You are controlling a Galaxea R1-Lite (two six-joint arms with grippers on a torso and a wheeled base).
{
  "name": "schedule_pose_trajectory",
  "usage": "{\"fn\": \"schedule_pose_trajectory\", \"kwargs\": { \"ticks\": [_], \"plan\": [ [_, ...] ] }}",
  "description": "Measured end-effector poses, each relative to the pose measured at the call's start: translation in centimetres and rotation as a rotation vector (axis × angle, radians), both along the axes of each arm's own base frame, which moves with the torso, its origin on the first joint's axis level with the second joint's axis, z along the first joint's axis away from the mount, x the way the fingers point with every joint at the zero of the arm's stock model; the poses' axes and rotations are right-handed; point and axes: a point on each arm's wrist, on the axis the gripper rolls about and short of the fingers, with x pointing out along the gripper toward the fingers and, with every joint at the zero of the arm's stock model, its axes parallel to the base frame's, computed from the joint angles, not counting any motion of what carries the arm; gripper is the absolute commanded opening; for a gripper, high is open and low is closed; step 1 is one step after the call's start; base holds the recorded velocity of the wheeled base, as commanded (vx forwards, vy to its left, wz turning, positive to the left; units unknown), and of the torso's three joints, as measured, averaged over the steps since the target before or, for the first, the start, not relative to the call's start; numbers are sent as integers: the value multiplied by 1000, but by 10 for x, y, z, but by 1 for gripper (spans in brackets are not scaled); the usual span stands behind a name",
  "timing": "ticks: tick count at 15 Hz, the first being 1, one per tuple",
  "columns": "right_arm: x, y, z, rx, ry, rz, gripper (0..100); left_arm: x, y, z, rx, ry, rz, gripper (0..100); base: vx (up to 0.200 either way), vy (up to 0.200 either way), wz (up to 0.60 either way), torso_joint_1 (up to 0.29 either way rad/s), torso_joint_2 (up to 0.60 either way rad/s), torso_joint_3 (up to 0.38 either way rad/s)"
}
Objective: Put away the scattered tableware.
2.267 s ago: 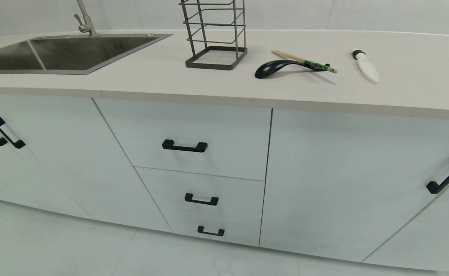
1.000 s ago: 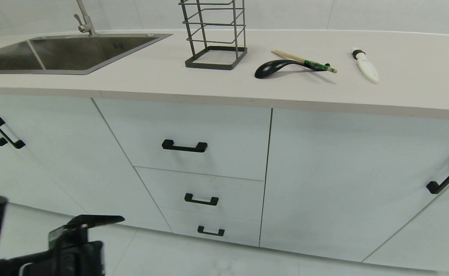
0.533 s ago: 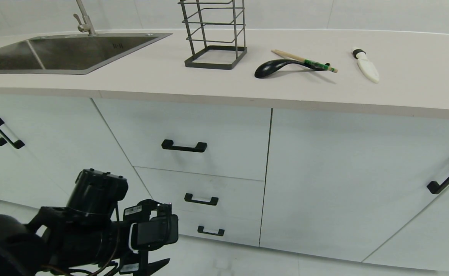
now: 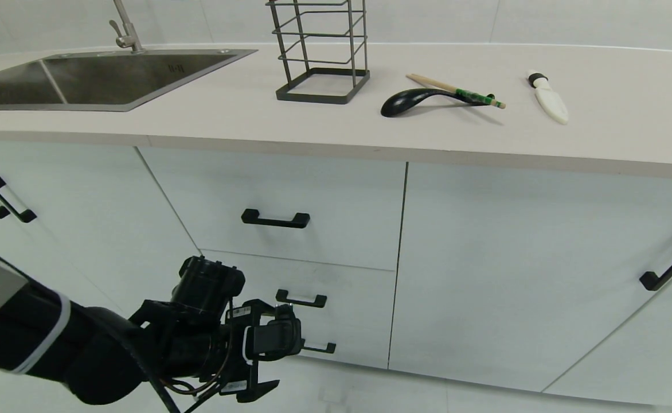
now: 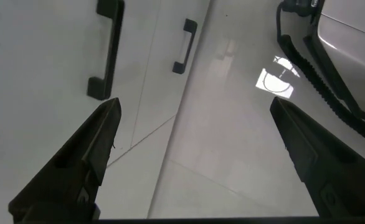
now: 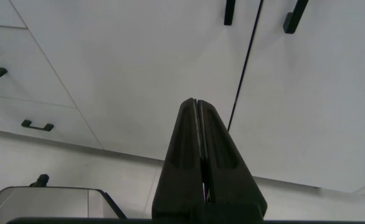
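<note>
The left arm has moved into the head view from the lower left and now hangs low in front of the 3 stacked drawers, near the middle handle [image 4: 301, 298]. The left gripper [image 5: 194, 109] has its fingers spread wide with nothing between them. The right gripper [image 6: 198, 109] faces the cabinet fronts with its fingers pressed together, empty. All 3 pieces lie where they were on the counter [image 4: 227, 123]: the spoon [image 4: 413, 101] just right of the rack [image 4: 321, 51], the chopsticks [image 4: 456, 90] crossing its handle, and the knife [image 4: 548, 100] apart from both, further right. So nothing is put away yet. The arm is probably either heading for a drawer handle or on its way up to the counter; I cannot tell which. To reach the tableware it must first clear the counter's overhanging front edge. There is bare counter in front of the pieces and between the rack and the sink [image 4: 101, 77]. The rack's wires are the nearest thing to snag on a carry from the spoon.
</note>
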Motion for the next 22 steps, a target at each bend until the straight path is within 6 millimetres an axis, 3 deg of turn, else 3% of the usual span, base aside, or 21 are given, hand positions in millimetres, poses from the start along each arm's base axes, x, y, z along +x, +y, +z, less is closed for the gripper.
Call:
{"fn": "schedule_pose_trajectory", "kwargs": {
  "ticks": [6, 18, 22],
  "plan": [
    [0, 0, 0, 0, 0, 0, 0, 32, -15, -12, -6, -41, -19, 100, 0, 0, 0, 0, 0, 0],
    [0, 0, 0, 0, 0, -1, 0, 69, -31, -37, -23, -81, -16, 100, 0, 0, 0, 0, 0, 0],
    [0, 0, 0, 0, 0, 0, 0, 73, -32, -49, -24, -76, -12, 100, 0, 0, 0, 0, 0, 0]
  ]
}}
